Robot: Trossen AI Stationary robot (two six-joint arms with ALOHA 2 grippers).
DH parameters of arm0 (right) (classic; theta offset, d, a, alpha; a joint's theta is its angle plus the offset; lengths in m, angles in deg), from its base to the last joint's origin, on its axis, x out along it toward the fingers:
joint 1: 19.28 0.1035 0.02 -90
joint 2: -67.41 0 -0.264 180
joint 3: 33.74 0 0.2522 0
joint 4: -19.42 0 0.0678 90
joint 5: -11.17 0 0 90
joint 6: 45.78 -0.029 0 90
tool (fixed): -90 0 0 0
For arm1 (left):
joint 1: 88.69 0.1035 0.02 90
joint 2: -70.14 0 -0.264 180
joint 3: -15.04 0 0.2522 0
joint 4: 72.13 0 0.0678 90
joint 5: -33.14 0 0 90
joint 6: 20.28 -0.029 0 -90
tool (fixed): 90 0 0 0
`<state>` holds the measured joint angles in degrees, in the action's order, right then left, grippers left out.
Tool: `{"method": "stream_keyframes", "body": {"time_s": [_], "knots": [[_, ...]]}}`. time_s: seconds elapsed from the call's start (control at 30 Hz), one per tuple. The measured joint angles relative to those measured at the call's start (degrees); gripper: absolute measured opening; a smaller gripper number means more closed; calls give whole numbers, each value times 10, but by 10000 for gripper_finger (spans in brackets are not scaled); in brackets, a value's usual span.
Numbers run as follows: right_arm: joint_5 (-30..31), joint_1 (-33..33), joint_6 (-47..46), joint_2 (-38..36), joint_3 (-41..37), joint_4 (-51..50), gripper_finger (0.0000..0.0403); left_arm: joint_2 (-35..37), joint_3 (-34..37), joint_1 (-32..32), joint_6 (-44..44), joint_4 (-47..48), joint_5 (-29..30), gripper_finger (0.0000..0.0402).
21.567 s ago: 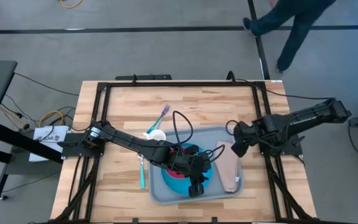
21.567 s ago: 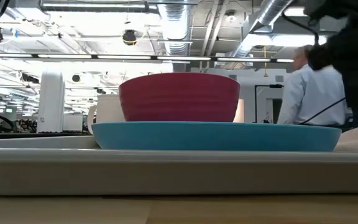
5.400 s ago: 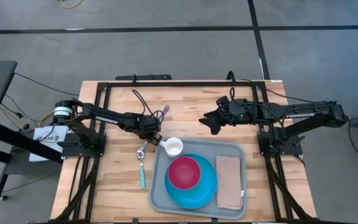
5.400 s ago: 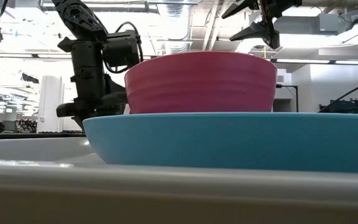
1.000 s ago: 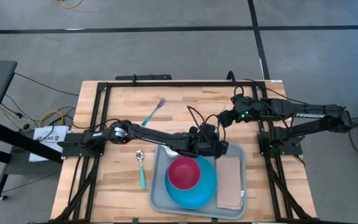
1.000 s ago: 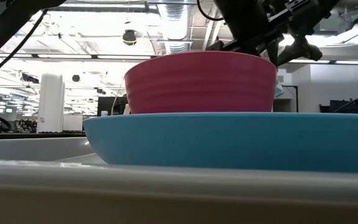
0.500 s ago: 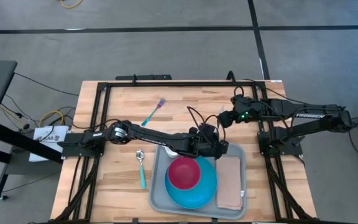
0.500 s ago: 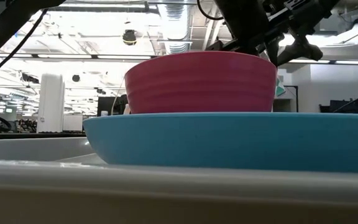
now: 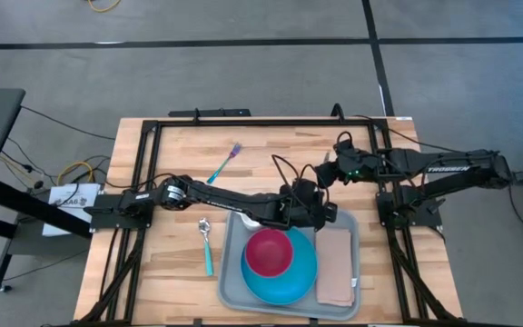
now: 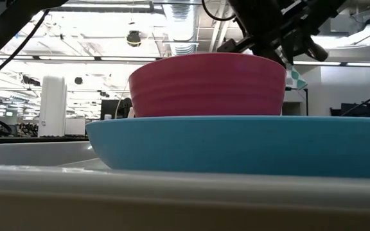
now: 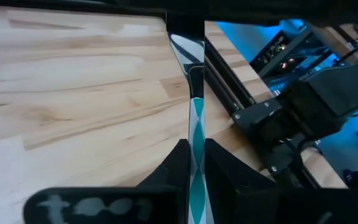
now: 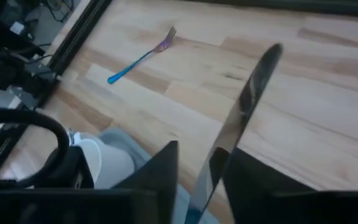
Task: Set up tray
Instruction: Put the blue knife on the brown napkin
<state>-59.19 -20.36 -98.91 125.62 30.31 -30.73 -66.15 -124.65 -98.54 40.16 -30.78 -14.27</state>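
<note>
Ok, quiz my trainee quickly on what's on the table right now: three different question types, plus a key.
1. True or false: the round red bowl sits on the round blue plate inside the flat light-grey plastic tray.
2. Where is the blue-handled fork? A) in the bowl B) on the bare wooden table beyond the tray C) on the plate
3. Fill in: the left gripper, above the tray's far edge near the right gripper, is closed on a teal-patterned ____.
Key: 1 true; 2 B; 3 knife.
</note>
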Motion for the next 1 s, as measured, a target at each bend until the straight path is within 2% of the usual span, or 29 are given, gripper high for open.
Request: {"method": "stream_keyframes", "body": {"time_s": [0.13,0.27,0.47,0.6,0.87,1.0], "knots": [[3,17,-8,-1,0,0,52,0,0,-1,16,16,15,12],[19,26,3,-1,0,2,9,0,0,0,18,16,17,12],[26,34,20,-2,0,-4,15,0,0,0,18,16,16,12],[25,34,30,-2,0,-3,4,0,0,0,17,13,10,17],[26,34,41,-1,-1,-22,2,0,0,0,8,14,-27,76],[26,43,39,-1,-1,-52,1,0,0,0,7,18,-73,98]]}}
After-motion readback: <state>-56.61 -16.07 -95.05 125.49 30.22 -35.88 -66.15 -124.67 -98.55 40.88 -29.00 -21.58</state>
